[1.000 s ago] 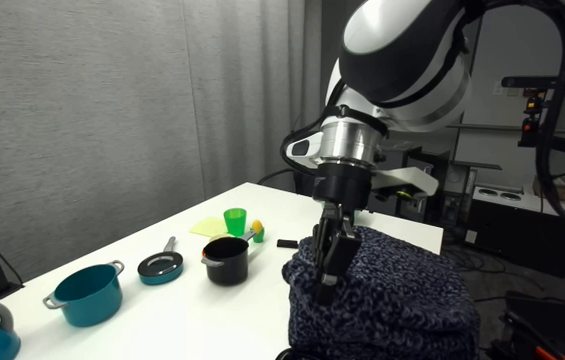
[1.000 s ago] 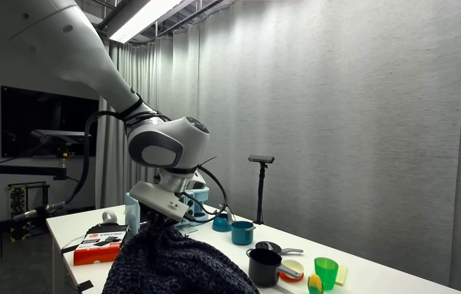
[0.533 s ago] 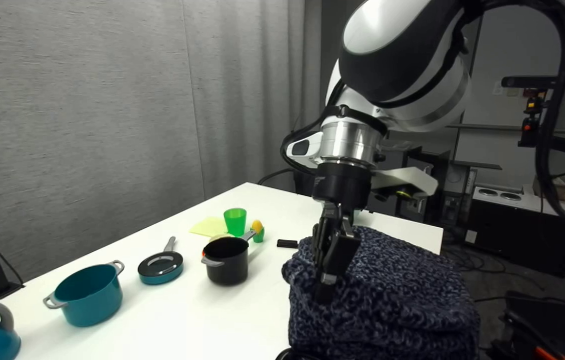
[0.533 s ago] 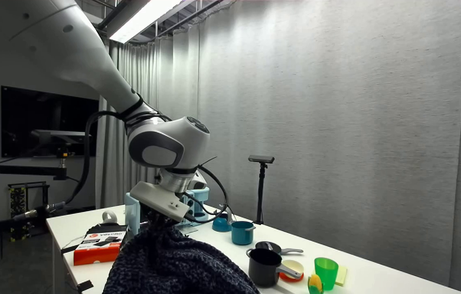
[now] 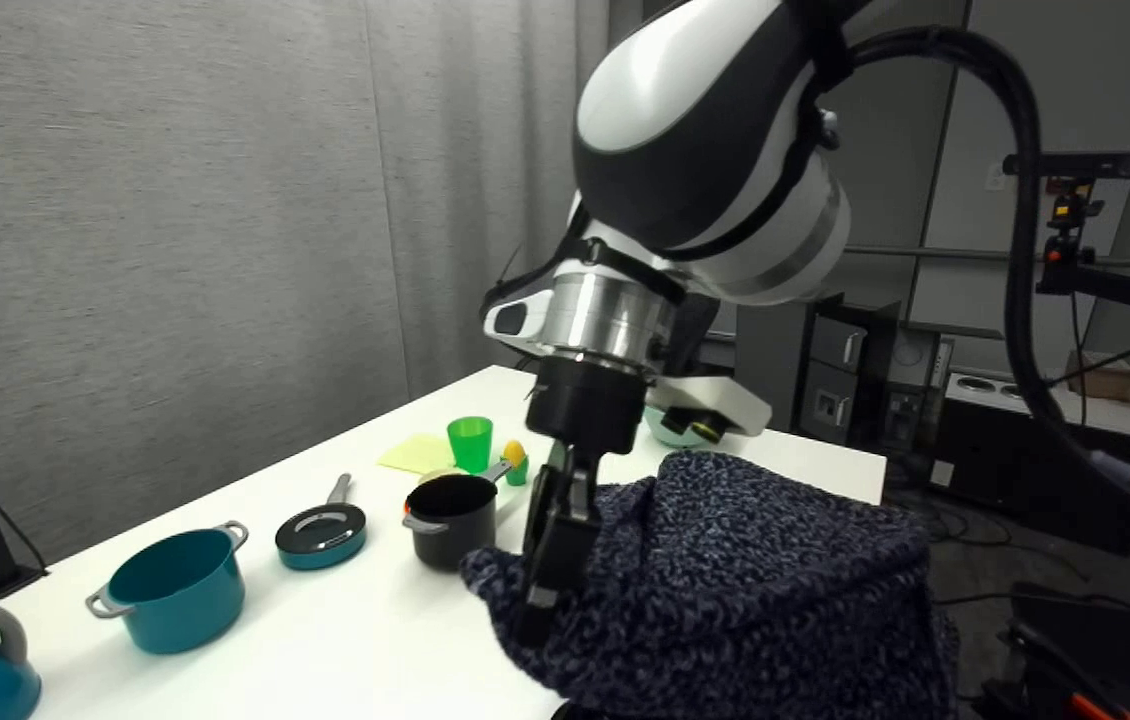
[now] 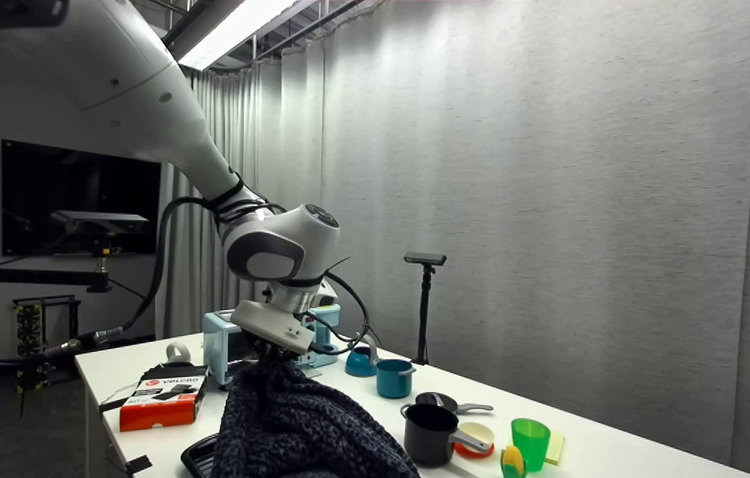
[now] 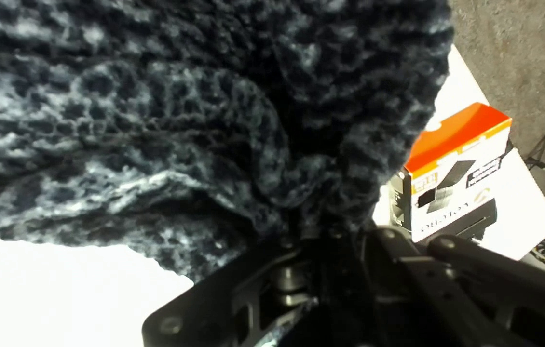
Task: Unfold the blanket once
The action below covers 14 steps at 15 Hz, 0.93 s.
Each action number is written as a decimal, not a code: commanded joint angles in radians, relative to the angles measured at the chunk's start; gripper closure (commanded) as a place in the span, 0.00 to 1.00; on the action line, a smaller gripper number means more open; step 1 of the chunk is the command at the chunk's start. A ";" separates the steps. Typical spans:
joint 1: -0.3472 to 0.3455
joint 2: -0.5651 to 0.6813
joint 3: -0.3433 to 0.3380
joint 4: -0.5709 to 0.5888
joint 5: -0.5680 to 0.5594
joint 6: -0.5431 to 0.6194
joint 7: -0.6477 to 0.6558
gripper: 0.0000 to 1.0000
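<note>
Blanket (image 5: 775, 570) in end effector (image 5: 536, 608), nearer black pot (image 5: 445, 535)

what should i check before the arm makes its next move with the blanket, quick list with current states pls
1. Grip: ok; the tool is shut on the blanket, with fabric gathered at its tips in the wrist view.
2. Blanket unfolded: not ok; it lies heaped in folds.
3. Blanket clear of the black pot: cannot tell; its edge overlaps the pot's outline in an exterior view.
4. Blanket clear of the Velcro box: ok; tabletop shows between them in an exterior view.
5. Blanket free of the black tray: cannot tell; fabric hides part of it.
</note>
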 commanded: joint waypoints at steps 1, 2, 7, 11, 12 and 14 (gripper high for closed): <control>0.031 0.198 0.065 0.213 -0.031 -0.005 0.042 0.98; 0.040 0.239 0.077 0.259 -0.063 -0.017 0.067 0.98; 0.054 0.419 0.129 0.445 -0.250 -0.139 0.177 0.98; 0.060 0.511 0.152 0.557 -0.355 -0.262 0.206 0.98; 0.061 0.528 0.155 0.581 -0.371 -0.285 0.207 0.98; 0.060 0.553 0.167 0.622 -0.387 -0.324 0.202 0.98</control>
